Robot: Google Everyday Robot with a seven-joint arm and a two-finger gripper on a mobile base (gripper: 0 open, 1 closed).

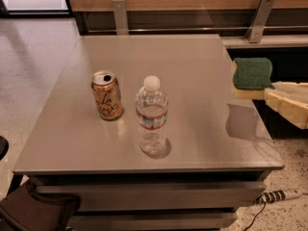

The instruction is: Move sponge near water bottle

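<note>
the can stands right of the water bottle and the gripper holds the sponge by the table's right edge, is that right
Not quite: in the camera view the can stands left of the water bottle, not right of it. The rest is correct: the gripper holds the sponge by the right edge of the table.
</note>
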